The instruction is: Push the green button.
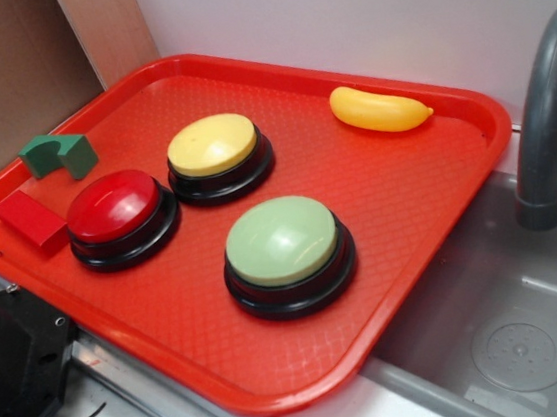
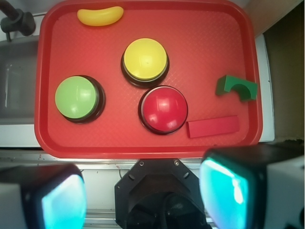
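The green button (image 1: 280, 238) is a pale green dome on a black base, standing on the red tray (image 1: 409, 204) at its near right. In the wrist view the green button (image 2: 76, 97) lies left of centre on the tray (image 2: 205, 47). My gripper (image 2: 145, 191) hovers high above and outside the tray's near edge, over the robot's black base (image 2: 159, 167). Its two cyan-padded fingers (image 2: 224, 191) stand wide apart with nothing between them. The gripper does not show in the exterior view.
On the tray also stand a yellow button (image 1: 213, 143) and a red button (image 1: 113, 204), with a yellow banana (image 1: 378, 109), a green arch block (image 1: 59, 153) and a red block (image 1: 30, 219). A grey sink (image 1: 512, 313) with a faucet (image 1: 545, 118) borders the tray's right.
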Robot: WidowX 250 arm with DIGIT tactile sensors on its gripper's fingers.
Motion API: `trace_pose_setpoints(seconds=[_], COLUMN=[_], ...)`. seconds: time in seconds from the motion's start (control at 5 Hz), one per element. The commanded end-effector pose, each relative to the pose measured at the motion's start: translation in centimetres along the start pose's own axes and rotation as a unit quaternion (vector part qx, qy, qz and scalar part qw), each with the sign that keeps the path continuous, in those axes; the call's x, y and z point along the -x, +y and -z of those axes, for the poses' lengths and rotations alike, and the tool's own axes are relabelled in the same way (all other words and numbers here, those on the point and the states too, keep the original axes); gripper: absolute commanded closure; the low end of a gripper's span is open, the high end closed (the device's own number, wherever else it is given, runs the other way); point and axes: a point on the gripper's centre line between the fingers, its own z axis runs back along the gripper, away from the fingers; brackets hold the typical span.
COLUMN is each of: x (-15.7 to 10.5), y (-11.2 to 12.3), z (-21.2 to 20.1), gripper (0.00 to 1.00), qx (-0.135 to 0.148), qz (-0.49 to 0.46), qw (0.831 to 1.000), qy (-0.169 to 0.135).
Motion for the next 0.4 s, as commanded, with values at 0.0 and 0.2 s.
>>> trace_pose_setpoints(seconds=[0.0, 0.2], x=[0.0, -4.4], y=[0.0, -5.0], z=[0.0, 4.9], gripper=[0.00, 0.00], qx=[0.000, -0.030], qz=[0.000, 0.128], qw=[1.000, 0.991], qy=[0.000, -0.019])
